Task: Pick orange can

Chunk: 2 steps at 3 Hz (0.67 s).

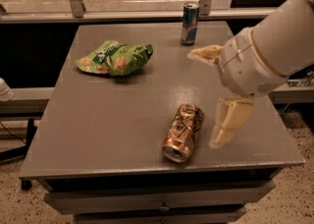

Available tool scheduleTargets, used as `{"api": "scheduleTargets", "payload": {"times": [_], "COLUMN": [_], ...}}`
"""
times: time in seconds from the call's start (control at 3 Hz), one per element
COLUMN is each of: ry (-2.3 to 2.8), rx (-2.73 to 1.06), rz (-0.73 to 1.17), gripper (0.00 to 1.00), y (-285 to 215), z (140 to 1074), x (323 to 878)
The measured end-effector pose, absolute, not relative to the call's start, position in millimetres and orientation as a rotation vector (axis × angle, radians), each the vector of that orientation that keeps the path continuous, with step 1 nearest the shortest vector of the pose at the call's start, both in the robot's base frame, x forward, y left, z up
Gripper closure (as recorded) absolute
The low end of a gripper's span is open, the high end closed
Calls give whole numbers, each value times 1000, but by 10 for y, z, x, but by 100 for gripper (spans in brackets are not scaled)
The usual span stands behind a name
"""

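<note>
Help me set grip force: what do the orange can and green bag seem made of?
Orange can: probably thin aluminium, glossy, with bright glints and a dented side. Green bag: likely plastic film, creased and slightly shiny. The gripper hangs open beside the can.

The gripper [202, 98] hangs with its 2 pale fingers [229, 120] spread wide apart, 1 above the other. Behind it, the thick white arm [284, 36] slopes upward.
</note>
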<state>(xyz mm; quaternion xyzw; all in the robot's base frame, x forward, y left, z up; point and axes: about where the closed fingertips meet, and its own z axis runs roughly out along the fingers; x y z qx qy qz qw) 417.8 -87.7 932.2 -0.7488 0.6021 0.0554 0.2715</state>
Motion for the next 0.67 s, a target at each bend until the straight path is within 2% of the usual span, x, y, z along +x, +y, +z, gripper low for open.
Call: {"api": "scheduleTargets", "payload": {"times": [0.33,0.67], "ry": [1369,1169], "rx": [-2203,-2375], "rz": [177,138], "gripper": [0,0], "y": [-563,-496], "z": [9137,8926], "x": [4059,4046]}}
